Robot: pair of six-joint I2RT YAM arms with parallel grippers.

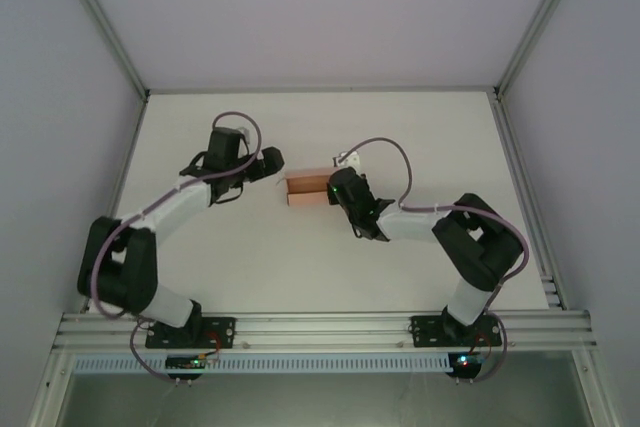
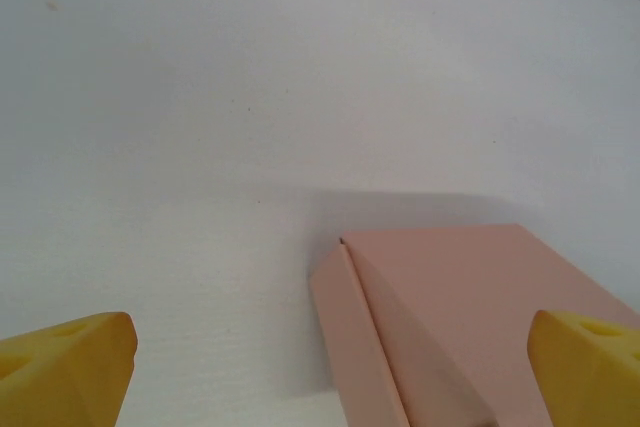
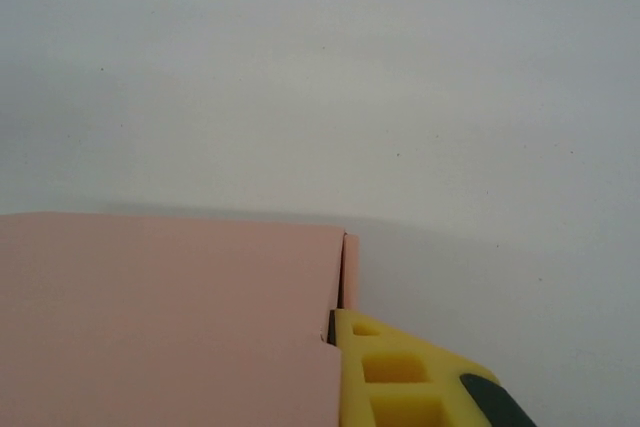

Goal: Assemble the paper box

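Paper box [image 1: 306,190], centre frame, nearly formed; left gripper [image 1: 272,165] gapes empty, right gripper [image 1: 332,191] we cannot judge; next, pressing it closed.

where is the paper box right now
In the top view the paper box lies between the two hands: the left hand just off its left end, the right hand at its right end.

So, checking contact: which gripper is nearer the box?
Right: the right gripper sits against the box at one end; the left gripper hangs open by the other end.
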